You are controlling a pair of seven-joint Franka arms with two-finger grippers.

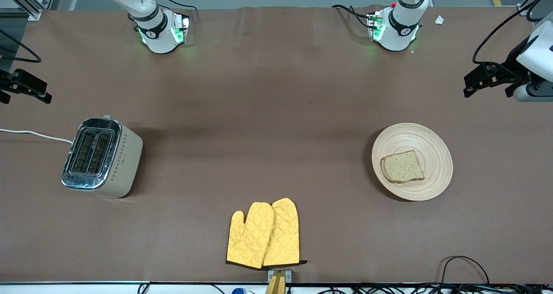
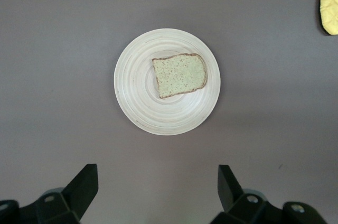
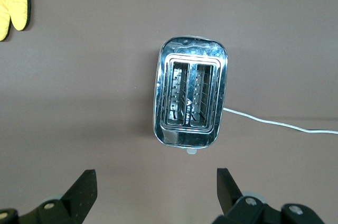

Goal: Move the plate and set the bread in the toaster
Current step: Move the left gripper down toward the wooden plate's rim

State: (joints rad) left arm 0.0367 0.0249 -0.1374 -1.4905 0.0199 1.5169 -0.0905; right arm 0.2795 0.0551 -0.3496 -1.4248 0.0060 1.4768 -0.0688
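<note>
The plate (image 1: 412, 161) lies flat on the brown table (image 1: 268, 112) toward the left arm's end, and the bread (image 1: 402, 167) lies flat on it, a little off the middle toward the edge nearer the front camera. The toaster (image 1: 101, 157) stands upright toward the right arm's end of the table, well apart from the plate, its two slots empty and its white cord (image 1: 34, 135) running off the table's edge at that end. A pair of yellow oven mitts (image 1: 264, 233) lies overlapping near the front edge of the table, between toaster and plate and nearer the camera than both. The left gripper (image 1: 486, 83) hangs in the air at the left arm's end of the table, farther up than the plate, its fingers (image 2: 82, 184) spread wide and holding nothing; its wrist camera looks straight down on plate and bread. The right gripper (image 1: 26, 87) hangs at the right arm's end, raised above the table near the toaster, its fingers (image 3: 80, 192) likewise spread wide and empty, the toaster's chrome top in its wrist view.
</note>
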